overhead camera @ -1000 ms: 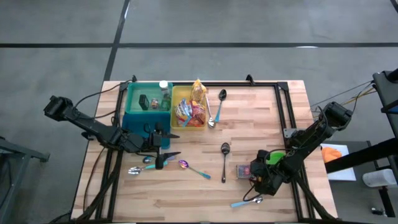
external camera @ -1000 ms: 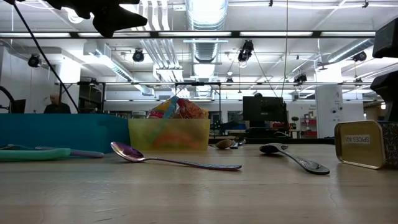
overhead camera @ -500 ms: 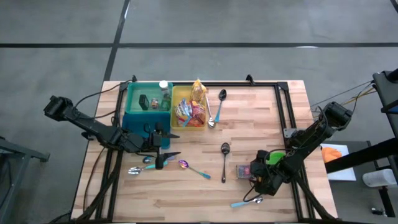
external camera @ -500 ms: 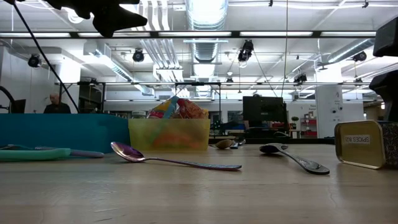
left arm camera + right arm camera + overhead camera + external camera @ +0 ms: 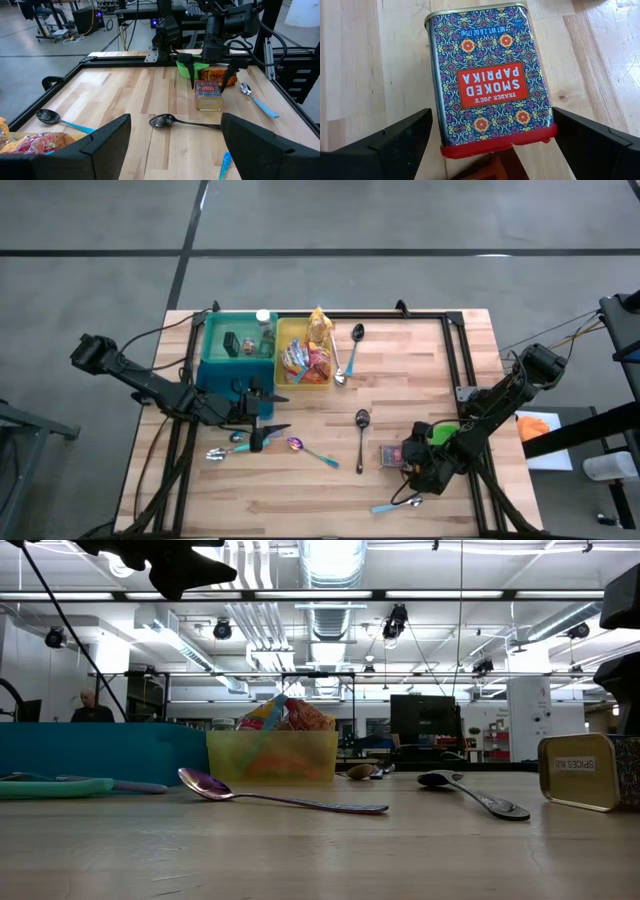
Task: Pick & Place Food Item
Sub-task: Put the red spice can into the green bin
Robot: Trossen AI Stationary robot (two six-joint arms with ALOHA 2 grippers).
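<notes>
A smoked-paprika tin (image 5: 490,80) with a blue patterned face and a red lid lies flat on its broad side on the wooden table, near the right end (image 5: 390,453). My right gripper (image 5: 492,150) comes down at a slant over the tin's lid end and is open. One finger stands on each long side of the tin, and no touch shows. The left wrist view shows the same tin (image 5: 208,95) from farther off. My left gripper (image 5: 280,412) hangs open above the table beside the teal bin, with nothing between its fingers.
A teal bin (image 5: 235,345) and a yellow bin (image 5: 303,358) of snack packets stand at the far left. Several spoons lie about: a black one (image 5: 361,435) left of the tin, a blue-handled one (image 5: 400,502) near the front. A green bowl (image 5: 190,67) sits behind the tin.
</notes>
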